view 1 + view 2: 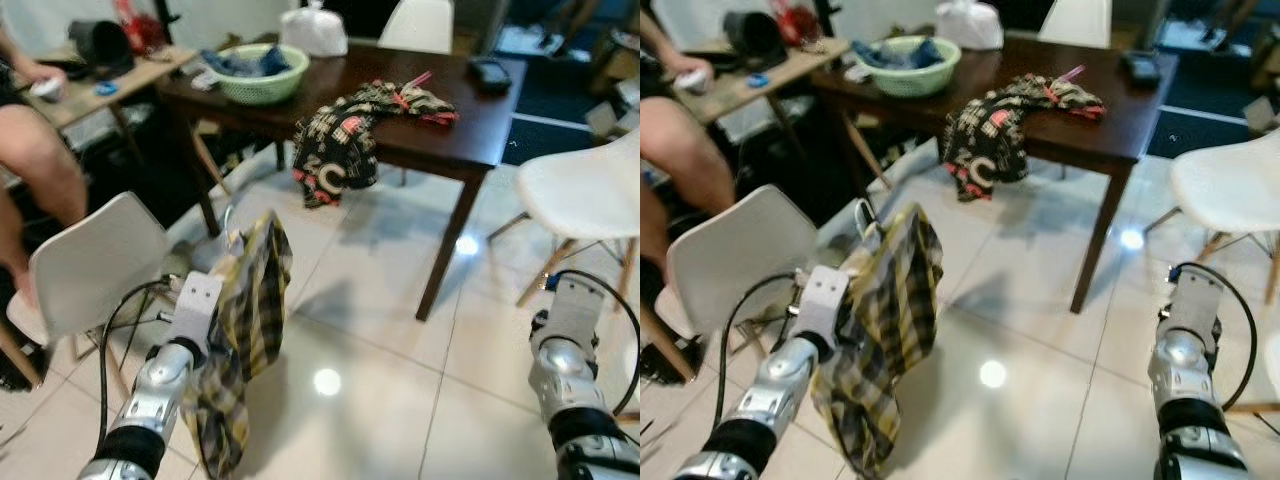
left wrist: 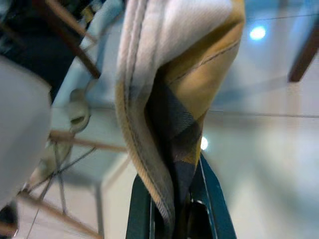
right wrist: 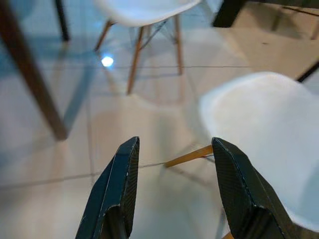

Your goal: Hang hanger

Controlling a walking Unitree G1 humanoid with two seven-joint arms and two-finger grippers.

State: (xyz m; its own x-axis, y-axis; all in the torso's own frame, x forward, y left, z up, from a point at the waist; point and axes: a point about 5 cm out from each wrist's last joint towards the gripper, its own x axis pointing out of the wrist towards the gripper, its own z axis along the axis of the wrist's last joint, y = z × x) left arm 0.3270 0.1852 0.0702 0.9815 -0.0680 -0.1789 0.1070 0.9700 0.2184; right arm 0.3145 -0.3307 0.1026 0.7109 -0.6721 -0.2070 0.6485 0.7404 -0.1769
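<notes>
A yellow and black plaid garment (image 1: 245, 320) hangs in front of me over the tiled floor. My left gripper (image 2: 179, 211) is shut on a fold of this cloth (image 2: 174, 89); in the eye views the cloth hides the fingers and the left wrist (image 1: 193, 305) shows beside it. A thin hook-like piece (image 1: 864, 212) pokes up at the garment's top; I cannot tell whether it is the hanger. My right gripper (image 3: 175, 144) is open and holds nothing, low on the right above the floor, with its arm (image 1: 565, 335) at the lower right.
A dark wooden table (image 1: 500, 120) stands ahead with a patterned garment (image 1: 350, 135) draped over its edge, a green basket (image 1: 262, 72) and a white bag (image 1: 313, 28). White chairs stand at left (image 1: 90, 265) and right (image 1: 590, 190). A seated person's leg (image 1: 40, 160) is far left.
</notes>
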